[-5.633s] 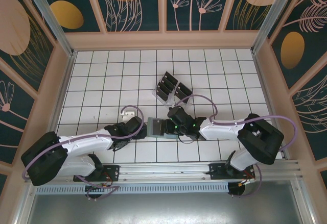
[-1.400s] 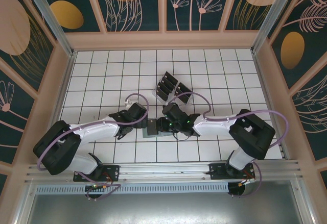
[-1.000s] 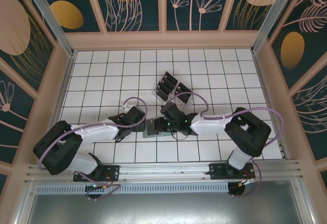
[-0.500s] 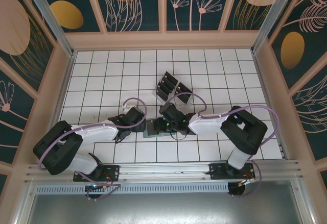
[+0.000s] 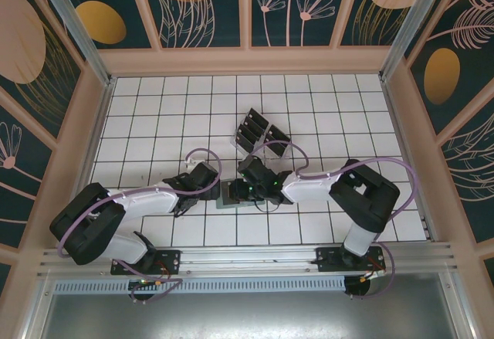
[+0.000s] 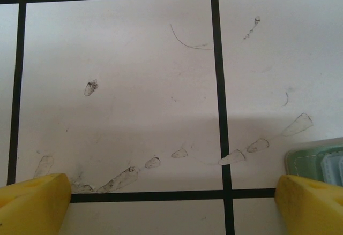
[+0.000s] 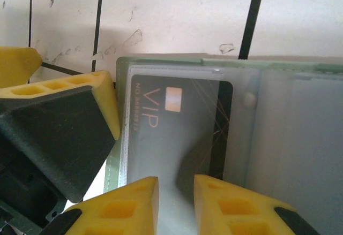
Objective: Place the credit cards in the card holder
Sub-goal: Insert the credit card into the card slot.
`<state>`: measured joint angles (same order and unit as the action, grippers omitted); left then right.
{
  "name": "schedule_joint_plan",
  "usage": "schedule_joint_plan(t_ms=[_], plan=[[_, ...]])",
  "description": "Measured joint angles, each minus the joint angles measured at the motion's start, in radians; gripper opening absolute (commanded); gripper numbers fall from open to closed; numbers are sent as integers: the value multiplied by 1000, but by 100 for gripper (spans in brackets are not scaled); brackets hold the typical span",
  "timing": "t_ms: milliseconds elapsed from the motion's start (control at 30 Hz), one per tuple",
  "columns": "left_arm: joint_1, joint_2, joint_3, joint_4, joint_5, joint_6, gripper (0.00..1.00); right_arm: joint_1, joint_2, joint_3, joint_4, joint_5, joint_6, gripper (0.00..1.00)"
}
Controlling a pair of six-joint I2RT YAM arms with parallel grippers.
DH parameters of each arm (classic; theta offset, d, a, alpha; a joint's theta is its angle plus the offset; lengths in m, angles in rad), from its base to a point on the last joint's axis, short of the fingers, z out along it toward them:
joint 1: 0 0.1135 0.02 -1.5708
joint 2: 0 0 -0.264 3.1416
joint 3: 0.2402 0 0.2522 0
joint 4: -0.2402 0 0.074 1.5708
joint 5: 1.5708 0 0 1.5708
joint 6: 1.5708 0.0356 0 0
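The card holder (image 7: 289,138), a sage-green wallet, lies open and flat on the tiles (image 5: 229,198). One dark credit card (image 7: 179,130) marked VIP sits inside its left translucent pocket. My right gripper (image 7: 176,195) hovers just over that pocket, its yellow fingertips a narrow gap apart with nothing between them. More dark credit cards (image 5: 252,127) stand in the clear rack behind. My left gripper (image 6: 174,205) is wide open at the wallet's left edge, and one of its fingers (image 7: 104,98) rests against that edge. The wallet's corner (image 6: 316,157) shows beside its right fingertip.
The clear acrylic rack (image 5: 266,144) stands about two tiles behind the wallet. Both grippers (image 5: 214,188) (image 5: 241,191) meet over the wallet near the table's front middle. Wooden walls enclose the white gridded table (image 5: 154,107).
Over the last second my right arm has crept left across the wallet and its elbow has swung left. The left arm has stayed put beside the wallet.
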<state>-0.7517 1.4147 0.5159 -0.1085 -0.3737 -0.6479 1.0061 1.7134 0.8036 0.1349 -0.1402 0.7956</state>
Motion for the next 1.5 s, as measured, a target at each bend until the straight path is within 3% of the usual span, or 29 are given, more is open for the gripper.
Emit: schedule_joint_plan(t_ms=[200,500,1500], plan=[[0,0,0,0,0,0,98,5,-3,0,-2,2,3,25],[0,0,-1,1,0,0,99,6,-82,0,-20,46,15,35],[0,0,-6,12,3,0,98,6,-4,10,-38,60,18,35]])
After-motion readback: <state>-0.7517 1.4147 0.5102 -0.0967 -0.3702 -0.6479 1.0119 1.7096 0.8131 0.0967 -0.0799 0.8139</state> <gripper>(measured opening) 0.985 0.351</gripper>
